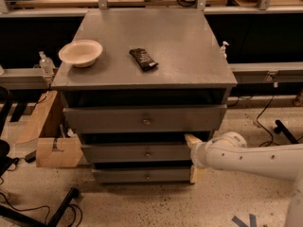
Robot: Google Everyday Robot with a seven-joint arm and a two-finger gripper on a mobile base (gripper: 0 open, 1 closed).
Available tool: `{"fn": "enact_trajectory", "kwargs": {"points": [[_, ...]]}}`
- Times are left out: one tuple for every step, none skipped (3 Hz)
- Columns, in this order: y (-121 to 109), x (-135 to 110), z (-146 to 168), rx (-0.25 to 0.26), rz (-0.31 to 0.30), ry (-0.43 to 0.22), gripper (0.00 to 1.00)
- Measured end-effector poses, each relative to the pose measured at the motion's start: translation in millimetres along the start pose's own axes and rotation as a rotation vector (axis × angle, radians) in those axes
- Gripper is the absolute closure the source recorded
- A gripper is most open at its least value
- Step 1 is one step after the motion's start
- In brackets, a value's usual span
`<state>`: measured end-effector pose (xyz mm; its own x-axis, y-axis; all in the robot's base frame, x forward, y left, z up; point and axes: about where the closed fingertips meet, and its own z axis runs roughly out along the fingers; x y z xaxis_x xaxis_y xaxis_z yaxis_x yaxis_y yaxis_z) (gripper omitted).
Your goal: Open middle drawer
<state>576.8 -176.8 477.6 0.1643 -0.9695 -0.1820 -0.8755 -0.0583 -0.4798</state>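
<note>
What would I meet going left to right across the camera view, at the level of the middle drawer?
Cardboard box → middle drawer → gripper, fingers spread at the drawer's right end → white arm extending to the right edge.
</note>
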Motion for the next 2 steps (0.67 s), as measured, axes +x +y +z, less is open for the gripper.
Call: {"fn": "enact_trajectory", "kwargs": {"points": [[-7.6,-20.5,28.5,-0.074,-0.037,0.019,0.00],[-16.5,-29.1,61.4,-0.137,-0.051,0.058,0.02]]}}
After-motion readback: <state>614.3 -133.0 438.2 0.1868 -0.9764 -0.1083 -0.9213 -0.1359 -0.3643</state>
